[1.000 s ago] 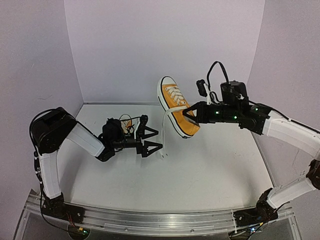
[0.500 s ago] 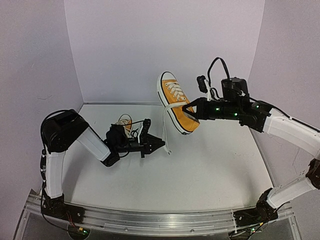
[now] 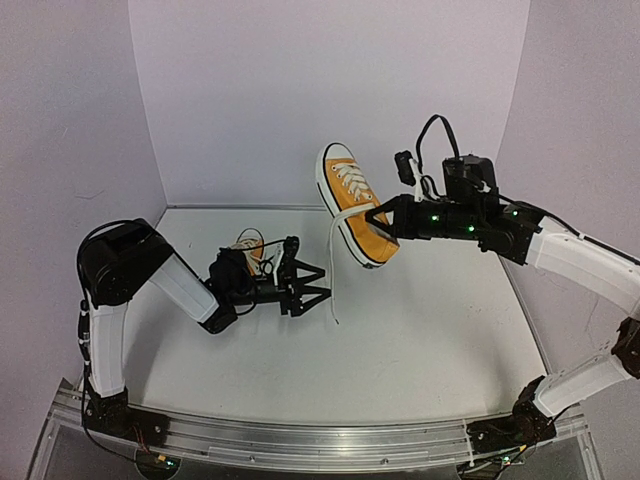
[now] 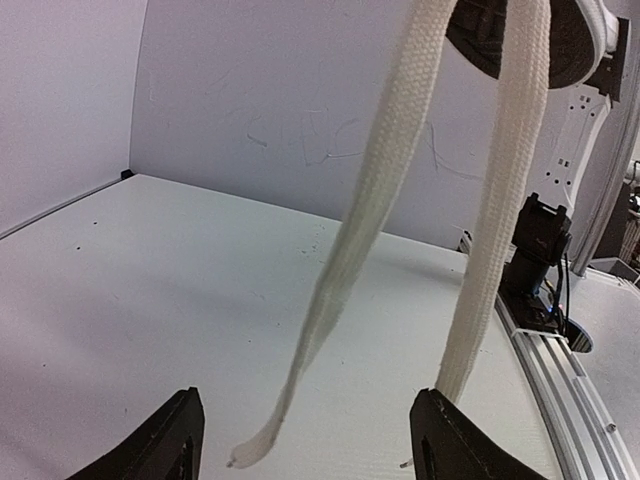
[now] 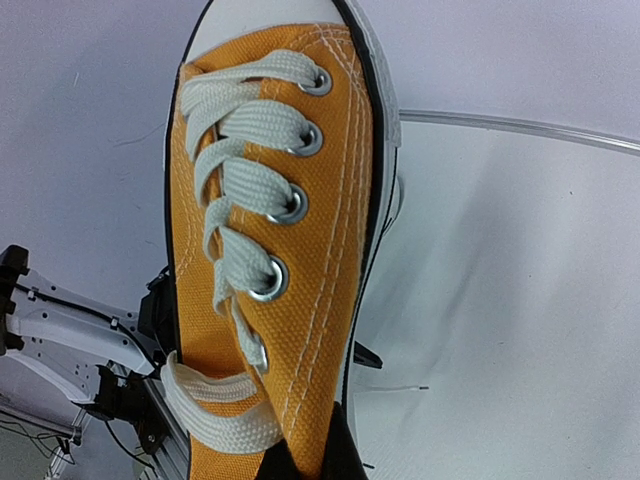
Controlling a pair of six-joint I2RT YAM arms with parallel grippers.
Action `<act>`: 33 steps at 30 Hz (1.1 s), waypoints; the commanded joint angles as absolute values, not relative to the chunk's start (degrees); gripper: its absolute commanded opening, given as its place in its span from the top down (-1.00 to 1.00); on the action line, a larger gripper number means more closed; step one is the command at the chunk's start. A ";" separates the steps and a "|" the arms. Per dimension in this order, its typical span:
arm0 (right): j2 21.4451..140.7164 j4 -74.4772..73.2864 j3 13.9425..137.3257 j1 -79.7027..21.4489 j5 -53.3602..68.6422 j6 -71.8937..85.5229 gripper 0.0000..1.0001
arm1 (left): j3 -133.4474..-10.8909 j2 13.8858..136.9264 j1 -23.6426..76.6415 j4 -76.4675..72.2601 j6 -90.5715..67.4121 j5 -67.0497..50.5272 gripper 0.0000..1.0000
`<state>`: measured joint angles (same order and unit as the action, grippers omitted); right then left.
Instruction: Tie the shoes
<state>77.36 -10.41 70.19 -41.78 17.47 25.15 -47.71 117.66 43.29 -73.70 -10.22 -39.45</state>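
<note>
One shoe [image 3: 352, 200] is held aloft near the far edge of the surface [image 3: 420, 330], clamped in the right gripper [image 3: 378, 222]; its laces [image 4: 370, 230] dangle before the left gripper [image 3: 312, 285], spread apart; lace-catching appears in hand, so one lace likely needs pinching next.

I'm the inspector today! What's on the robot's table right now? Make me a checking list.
Surface: white table, flat, with a few tiny specks.
Job's things: held shoe is up in the air, toe uppermost and untied. Its laces dangle down toward the table. The other shoe sits on the table behind the left arm, partly hidden.
Clutter: nothing seen.
Grippers: right gripper is shut on the held shoe near its heel. Left gripper is open and low over the table, with the laces hanging between its fingers, not pinched.
Cables: black cable loops above the right wrist.
Surroundings: pale purple walls and a metal rail at the near edge.
</note>
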 commanded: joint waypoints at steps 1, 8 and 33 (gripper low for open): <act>76.63 -3.96 74.30 -42.03 18.37 25.53 1.00 | -51.44 120.30 43.44 -76.93 -10.55 -43.12 -0.49; 76.82 -3.94 74.84 -42.01 18.27 25.58 1.00 | -52.59 121.95 43.72 -77.07 -9.83 -44.54 -0.59; 77.18 -3.92 74.41 -42.06 16.64 26.72 1.00 | -51.01 123.26 45.09 -80.04 -11.40 -36.98 0.71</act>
<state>78.98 -10.43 71.16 -41.78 17.91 25.97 -52.83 124.70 44.97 -74.72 -10.01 -38.28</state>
